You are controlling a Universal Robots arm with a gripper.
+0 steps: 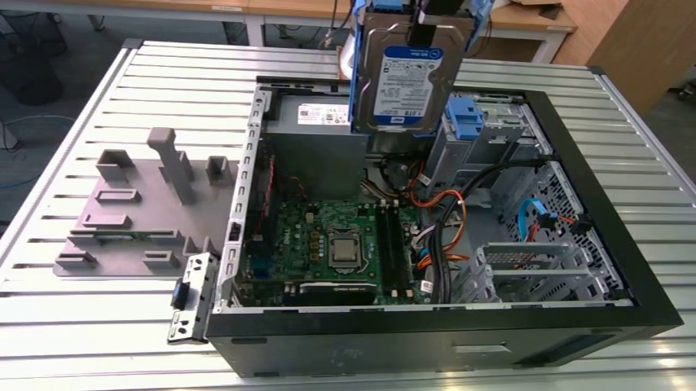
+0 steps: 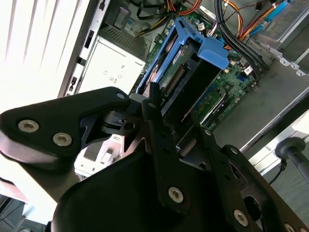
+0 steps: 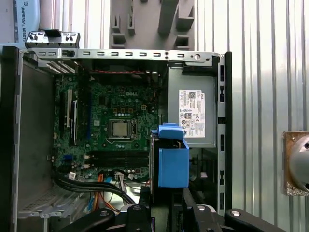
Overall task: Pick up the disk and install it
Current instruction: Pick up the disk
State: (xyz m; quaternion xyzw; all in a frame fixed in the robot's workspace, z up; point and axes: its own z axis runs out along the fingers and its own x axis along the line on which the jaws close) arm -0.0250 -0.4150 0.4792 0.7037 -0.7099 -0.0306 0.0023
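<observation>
The disk (image 1: 405, 81) hangs upright above the back of the open computer case (image 1: 609, 244), its white-and-blue label facing the exterior view and blue rails along its sides. My gripper (image 1: 431, 24) is shut on its upper end. In the second wrist view the black fingers (image 2: 155, 104) clamp the disk (image 2: 190, 72) by its flat faces, with the motherboard far below it. In the first wrist view the disk's blue end (image 3: 172, 162) points down into the case, beside the power supply, and my gripper (image 3: 169, 215) sits behind it.
Inside the case lie the motherboard (image 1: 332, 240), the grey power-supply box (image 1: 315, 122), an upright blue latch piece (image 1: 464, 120), orange and black cables (image 1: 451, 204) and a metal drive cage (image 1: 539, 273). A grey fixture with posts (image 1: 142, 208) stands on the slatted table at the exterior view's left.
</observation>
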